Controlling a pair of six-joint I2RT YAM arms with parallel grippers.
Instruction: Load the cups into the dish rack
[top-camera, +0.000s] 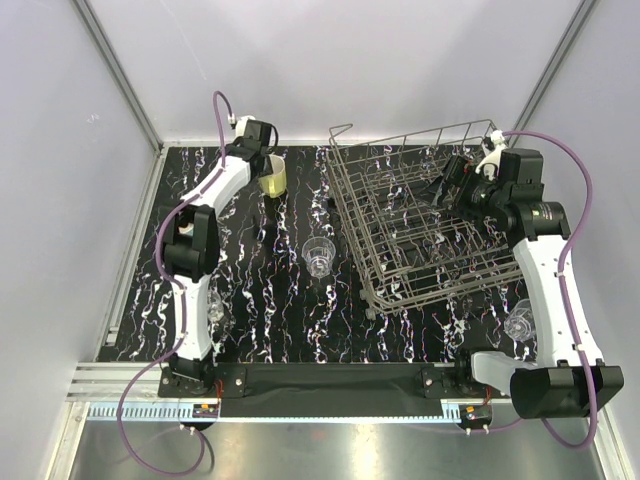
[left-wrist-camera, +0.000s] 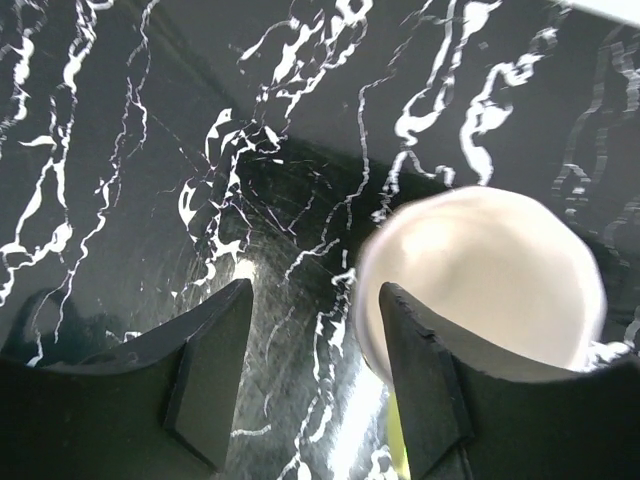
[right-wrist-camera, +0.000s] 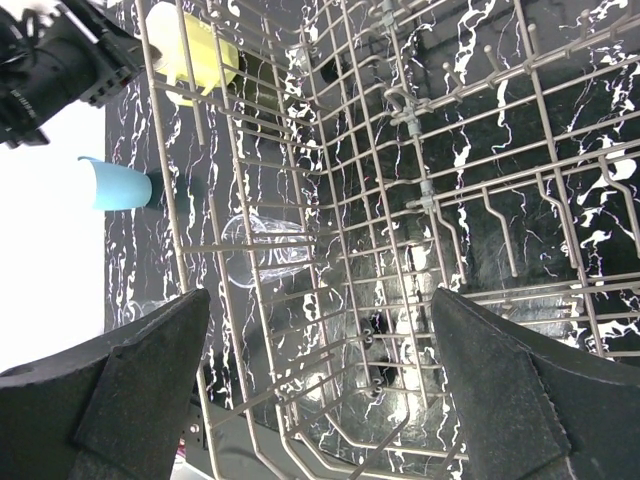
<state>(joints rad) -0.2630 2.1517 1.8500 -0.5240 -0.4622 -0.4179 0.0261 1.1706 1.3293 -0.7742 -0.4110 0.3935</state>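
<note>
Cup, pale yellow, round-mouthed (top-camera: 272, 180): upright at the far left of the black white-veined table (top-camera: 270, 325), not yet loaded.
Left gripper (left-wrist-camera: 312, 290): about half open, gripping nothing; one finger (left-wrist-camera: 425, 390) overlaps the cup's rim, likely to pinch its wall.
Rack, large grey wire basket (top-camera: 420, 225): on the right, well apart from the cup; no cup discernible inside.
Right gripper (right-wrist-camera: 318, 300): spread wide, empty, poised above the rack, seemingly waiting.
Glass, clear tumbler (top-camera: 318, 257): on the table just beside the rack.

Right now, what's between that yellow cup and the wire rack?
Nothing. In the top view, only bare black marbled table separates the yellow cup from the dish rack. The clear glass stands lower in that view, off that line.
</note>
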